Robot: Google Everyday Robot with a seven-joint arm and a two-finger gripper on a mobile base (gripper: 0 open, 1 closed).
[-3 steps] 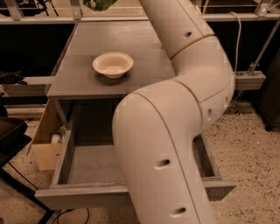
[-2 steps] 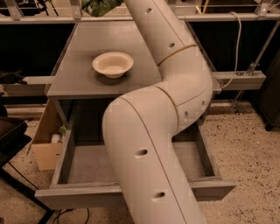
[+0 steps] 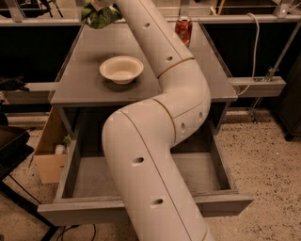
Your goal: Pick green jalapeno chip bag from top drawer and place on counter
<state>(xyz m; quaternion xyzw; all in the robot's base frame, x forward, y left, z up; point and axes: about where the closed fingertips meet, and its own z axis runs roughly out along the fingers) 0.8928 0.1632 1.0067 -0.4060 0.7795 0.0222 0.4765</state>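
While hand (image 3: 99, 4) pinches bag (image 3: 99, 17) above tabletop (image 3: 80, 80) far corner, lower straight onto bare patch behind bowl (image 3: 121, 69), clear of edge; release only once bag rests flat.

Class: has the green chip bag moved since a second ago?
Yes. The green jalapeno chip bag, under the claw at the top edge, has dropped lower toward the bowl on the counter.

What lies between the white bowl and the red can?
The camera view shows the robot's arm crossing there over the counter; the gripper holds the green chip bag at the top edge.
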